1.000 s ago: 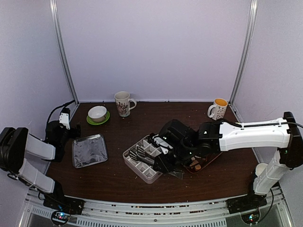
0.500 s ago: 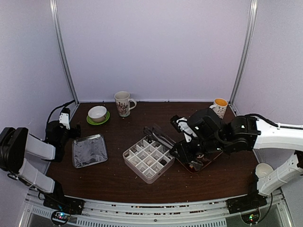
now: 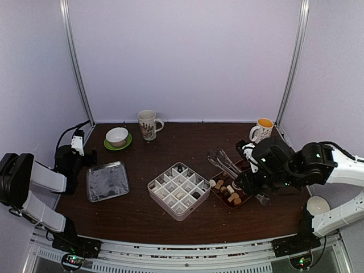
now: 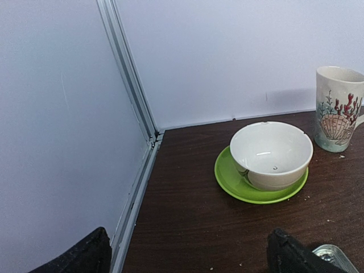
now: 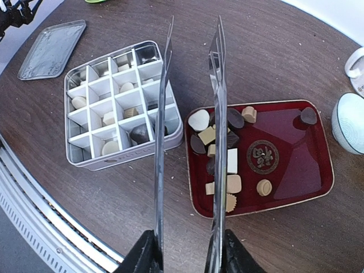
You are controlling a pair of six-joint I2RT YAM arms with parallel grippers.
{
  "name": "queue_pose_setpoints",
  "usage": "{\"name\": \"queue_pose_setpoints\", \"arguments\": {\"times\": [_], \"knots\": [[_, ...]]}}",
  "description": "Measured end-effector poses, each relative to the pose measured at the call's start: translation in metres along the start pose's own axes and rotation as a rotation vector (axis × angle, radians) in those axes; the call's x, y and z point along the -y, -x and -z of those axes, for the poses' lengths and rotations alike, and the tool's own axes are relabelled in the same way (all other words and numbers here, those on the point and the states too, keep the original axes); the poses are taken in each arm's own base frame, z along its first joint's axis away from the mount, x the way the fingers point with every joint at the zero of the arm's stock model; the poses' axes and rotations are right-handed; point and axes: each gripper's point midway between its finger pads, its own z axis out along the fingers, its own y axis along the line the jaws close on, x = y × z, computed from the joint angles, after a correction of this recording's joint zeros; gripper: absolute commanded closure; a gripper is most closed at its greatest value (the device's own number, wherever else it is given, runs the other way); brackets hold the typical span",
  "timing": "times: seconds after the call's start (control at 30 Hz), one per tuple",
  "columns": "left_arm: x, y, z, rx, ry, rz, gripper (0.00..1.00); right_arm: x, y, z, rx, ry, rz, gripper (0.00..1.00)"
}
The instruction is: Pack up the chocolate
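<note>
The right gripper (image 5: 185, 254), its jaws clamping metal tongs (image 5: 161, 114) whose empty blades are standing apart, is hovering above the chocolates (image 5: 232, 161) lying in the red tray (image 5: 296, 153) at right of frame, where an off-centre pinch risks flicking a smooth piece onto the tabletop (image 5: 273, 51).

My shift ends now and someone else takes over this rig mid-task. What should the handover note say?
Left hand: open, empty, far left beside the tin lid.
Right hand: shut on the tongs; their tips are apart and empty, above where the divided box meets the red tray.
Done: some box cells hold chocolates; others are empty.
Left: many more lie on the tray and need moving into free cells. The lid is off.
</note>
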Motion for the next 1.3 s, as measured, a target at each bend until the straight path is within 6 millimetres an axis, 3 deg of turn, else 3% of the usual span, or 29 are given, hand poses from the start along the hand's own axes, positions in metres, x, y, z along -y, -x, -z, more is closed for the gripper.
{"name": "queue_pose_setpoints", "arguments": {"times": [0.23, 0.53, 1.03, 1.3], "knots": [[0.0, 0.0, 0.0, 0.0, 0.0, 0.0, 0.02, 0.021, -0.016, 0.01, -0.053, -0.052, -0.006, 0.62], [0.0, 0.0, 0.0, 0.0, 0.0, 0.0, 0.02, 0.04, -0.058, 0.005, -0.259, -0.112, -0.022, 0.63], [0.0, 0.0, 0.0, 0.0, 0.0, 0.0, 0.02, 0.048, -0.101, 0.01, -0.395, -0.074, -0.112, 0.6], [0.0, 0.0, 0.0, 0.0, 0.0, 0.0, 0.02, 0.047, -0.109, 0.007, -0.413, -0.053, -0.126, 0.61]]}}
